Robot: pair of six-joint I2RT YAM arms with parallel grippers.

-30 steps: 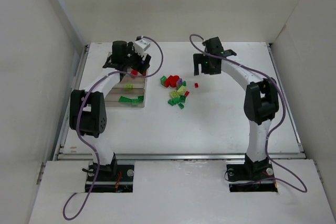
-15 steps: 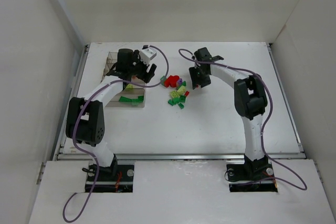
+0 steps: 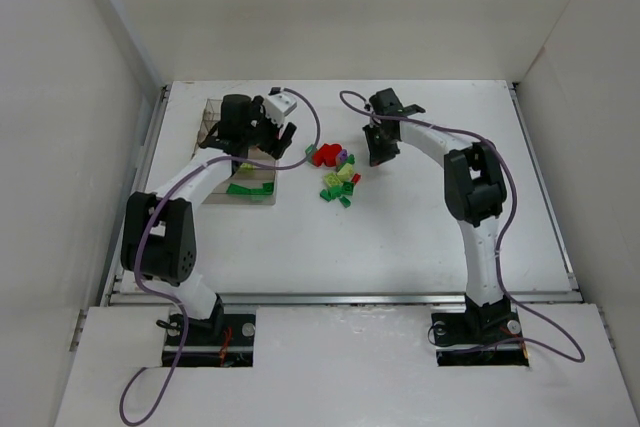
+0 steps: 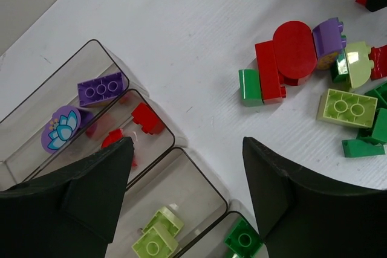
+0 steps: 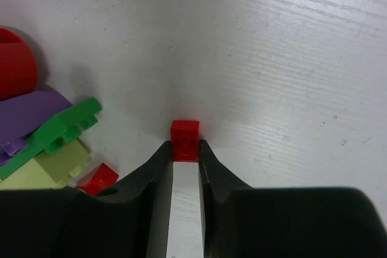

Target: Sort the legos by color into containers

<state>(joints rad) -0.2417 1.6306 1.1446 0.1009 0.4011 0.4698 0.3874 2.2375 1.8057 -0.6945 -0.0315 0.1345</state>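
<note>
The clear tray lies at the left, and its containers hold purple legos, red legos, lime legos and green legos. My left gripper hangs open and empty above the tray's end nearest the pile. The loose pile of red, green, lime and purple legos lies in the middle of the table. Just right of it, my right gripper is down at the table, shut on a small red lego.
Beside my right fingers lie a green lego, a purple piece and another small red lego. A large red rounded piece tops the pile. White walls close in the table on the left, back and right.
My right arm swung left and down to the lone red lego, and its jaws closed on it. My left gripper shifted a little toward the pile end of the tray, still open.
</note>
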